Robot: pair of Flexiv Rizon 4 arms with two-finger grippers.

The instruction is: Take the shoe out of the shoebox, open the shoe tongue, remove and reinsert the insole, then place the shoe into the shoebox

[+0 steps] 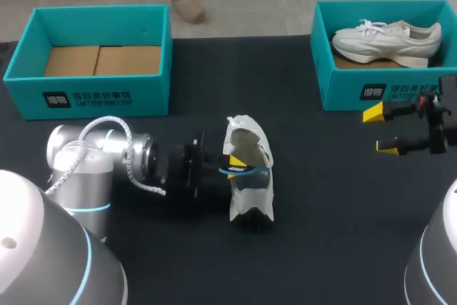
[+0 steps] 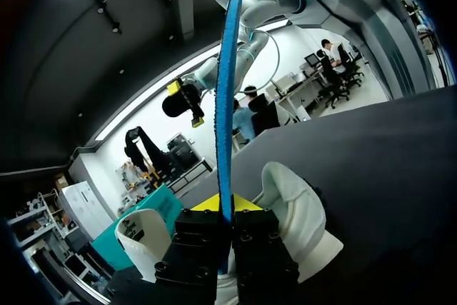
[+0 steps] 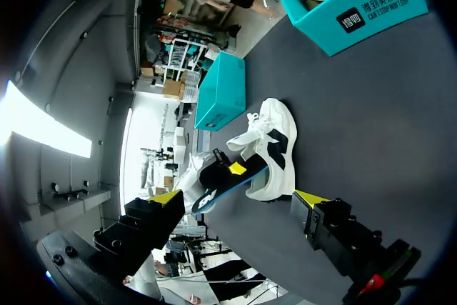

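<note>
Resting mid-way across the black surface (image 1: 321, 212), the white sneaker (image 1: 250, 201) faces the left claw (image 1: 239, 163), which is clamped on a thin blue insole (image 2: 227, 91) at its opening. The right claw (image 1: 380, 130) hangs with fingers apart just before the right teal cardboard shoebox (image 1: 357, 83).

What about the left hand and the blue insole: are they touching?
Touching. The left wrist view shows the insole pinched between the two fingers of the left hand, one finger on each side, with the insole sticking out ahead of them.
</note>
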